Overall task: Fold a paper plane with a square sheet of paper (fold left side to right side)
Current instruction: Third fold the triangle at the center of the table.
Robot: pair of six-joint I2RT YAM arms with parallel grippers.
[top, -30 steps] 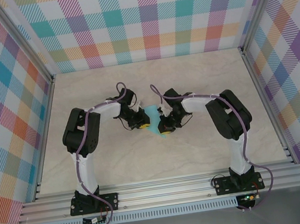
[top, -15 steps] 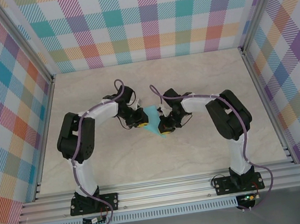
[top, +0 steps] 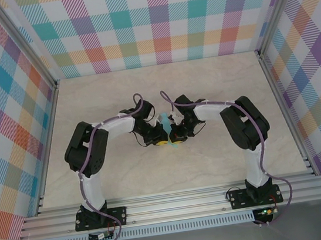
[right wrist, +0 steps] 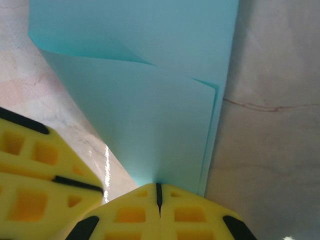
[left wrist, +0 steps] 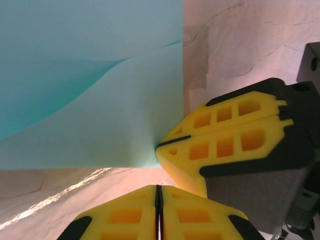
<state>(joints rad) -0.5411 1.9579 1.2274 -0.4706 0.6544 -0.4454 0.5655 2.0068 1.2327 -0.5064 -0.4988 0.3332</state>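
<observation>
Turquoise-blue sheet of paper (top: 165, 122): lying at mid counter (top: 126, 177) between the two wrists and showing from overhead as a narrow strip. In the wrist views its layers are overlapping, one curling over another, and its near end is tapering toward the right jaws.

Left arm (top: 87, 150): rising from its base at the near left, with the elbow bending out to the left and the forearm reaching right and inward. The wrist is tilting down to the counter just left of the paper. Left jaws: sitting fully closed with nothing between them, tips just short of the paper's near edge, bare counter showing in between.

Right arm (top: 245, 122): mirroring the left, with the elbow jutting right and the forearm reaching left. Right jaws: sitting fully closed, tips touching the paper's near point. Whether they are pinching it or only pressing on it cannot be told.

Both sets of jaws are standing just beside each other, tips nearly meeting.
</observation>
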